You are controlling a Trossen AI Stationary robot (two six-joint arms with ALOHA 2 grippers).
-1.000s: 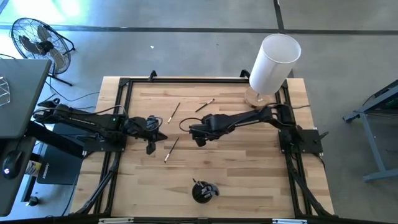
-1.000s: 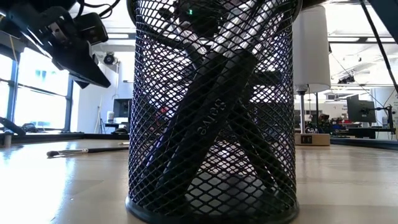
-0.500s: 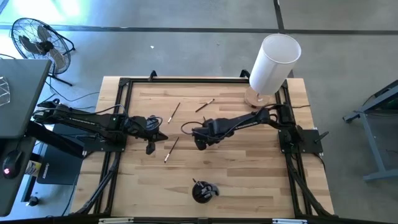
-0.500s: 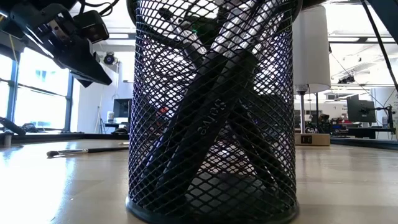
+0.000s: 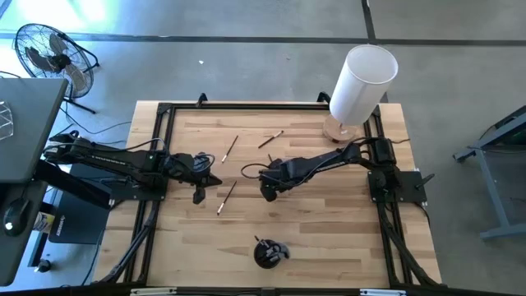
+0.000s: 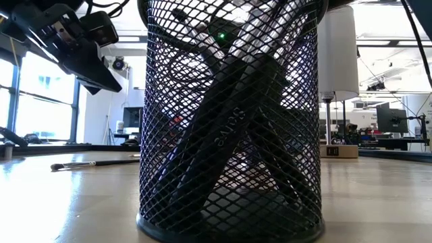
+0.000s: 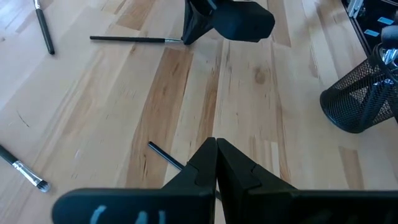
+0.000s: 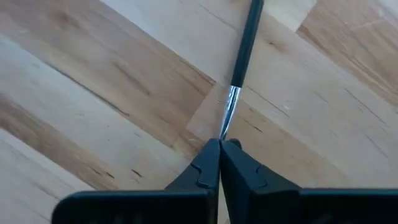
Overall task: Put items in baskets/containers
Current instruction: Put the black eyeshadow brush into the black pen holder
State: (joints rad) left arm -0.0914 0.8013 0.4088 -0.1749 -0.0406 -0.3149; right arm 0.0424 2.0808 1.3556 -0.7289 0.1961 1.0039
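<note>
Centrally, the right tool (image 8: 219,147) was seen shut on a brush (image 8: 244,48) low over the wooden tabletop (image 5: 329,214), while the left tool (image 7: 216,147) was kept closed and empty near another brush (image 5: 226,197), well apart from the black mesh cup (image 5: 269,254).

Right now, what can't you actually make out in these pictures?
- Low view: the black mesh cup fills the middle of the frame and hides most of the table behind it.
- Number of brushes inside it: tangled behind the mesh in the low view, too small in the high view.
- Right wrist view: the makeup brush has its bristle end hidden between the shut right gripper.
- Left wrist view: a thin brush runs under the shut left gripper; the part beneath is hidden.
</note>
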